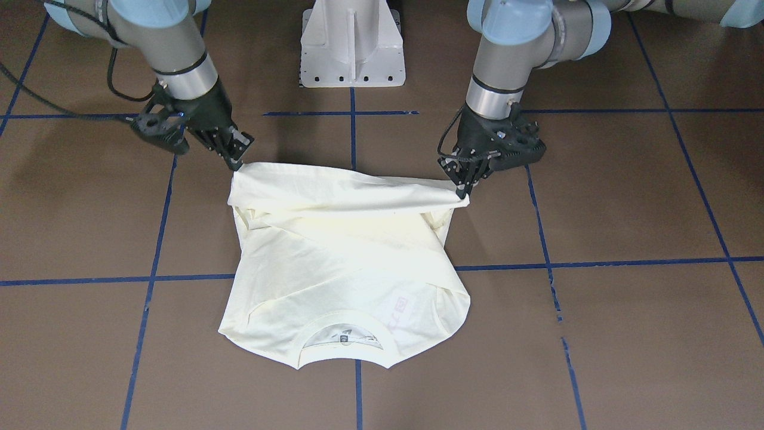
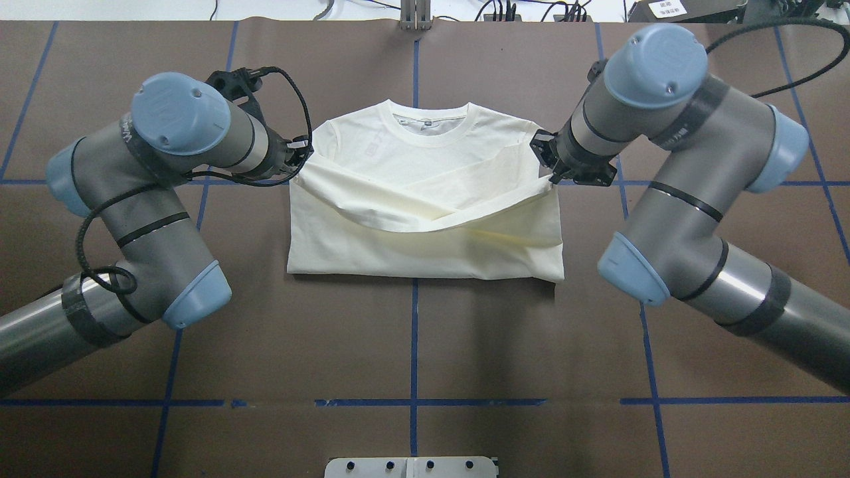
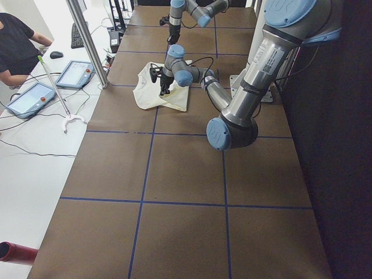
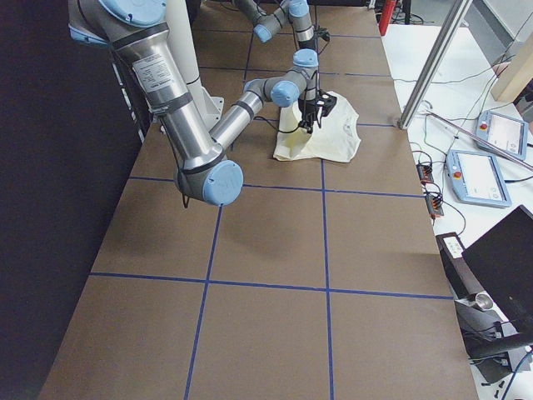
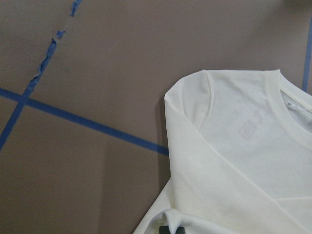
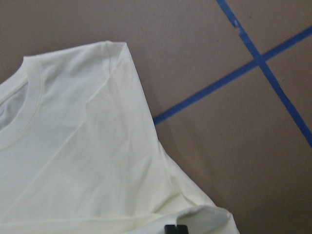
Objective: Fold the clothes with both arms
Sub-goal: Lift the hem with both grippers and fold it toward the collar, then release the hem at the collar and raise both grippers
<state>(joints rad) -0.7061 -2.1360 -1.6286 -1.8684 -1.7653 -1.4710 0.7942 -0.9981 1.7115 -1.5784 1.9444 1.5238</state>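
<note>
The cream T-shirt [image 1: 346, 257] lies on the brown table with its plain side up and its collar [image 2: 428, 126] pointing away from the robot. The cat print is hidden. My left gripper [image 1: 462, 192] is shut on one corner of the hem and holds it above the shirt's body; it also shows in the overhead view [image 2: 302, 156]. My right gripper [image 1: 236, 164] is shut on the other hem corner, likewise raised, and shows in the overhead view [image 2: 550, 176]. The held hem sags between them over the shirt's middle [image 2: 425, 219]. Each wrist view shows one shoulder of the shirt [image 5: 243, 161] [image 6: 83, 161].
The white pedestal base [image 1: 352, 45] stands at the robot's side of the table. Blue tape lines [image 2: 412, 332] cross the brown surface. An operator [image 3: 17, 46], tablets [image 3: 78, 72] and a metal pole [image 3: 87, 40] are beyond the table's far edge.
</note>
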